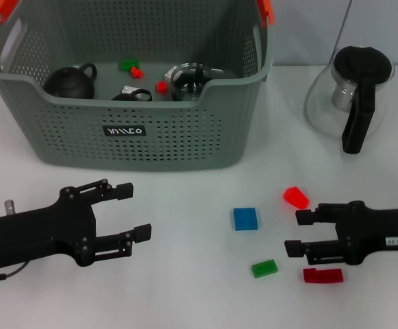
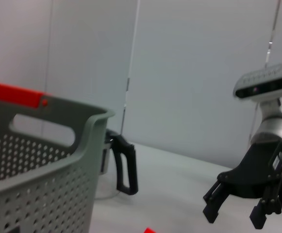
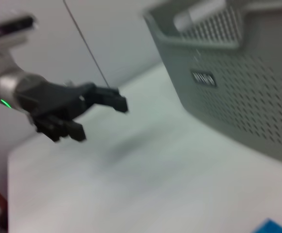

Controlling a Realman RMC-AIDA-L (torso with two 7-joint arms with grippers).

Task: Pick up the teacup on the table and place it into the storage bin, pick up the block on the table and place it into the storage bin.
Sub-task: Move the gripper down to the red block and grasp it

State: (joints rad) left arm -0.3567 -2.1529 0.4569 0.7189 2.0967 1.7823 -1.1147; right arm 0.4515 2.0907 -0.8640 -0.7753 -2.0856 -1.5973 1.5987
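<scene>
**White counter, grey bin, both grippers spread**

White counter [image 1: 185, 274] fills the head view, plain and matte. On it we see the storage bin [image 1: 127, 140] at the back, holding a dark teapot [image 1: 70, 82], a glass cup [image 1: 192, 79] and small red and green pieces. A glass carafe [image 1: 353, 96] stands to its right. Our left gripper [image 1: 127, 212] hovers low in front of the bin, fingers apart and holding nothing. Our right gripper [image 1: 301, 233] sits among loose blocks, fingers also apart: a blue block [image 1: 245, 218], a red block [image 1: 295, 197], a green block [image 1: 264, 269] and a dark red block [image 1: 322, 275].

From the left wrist we see the storage bin wall, pale panelled walls behind, and the right gripper over the counter.

From the right wrist we see the bin's label side and the left gripper before a pale wall.
</scene>
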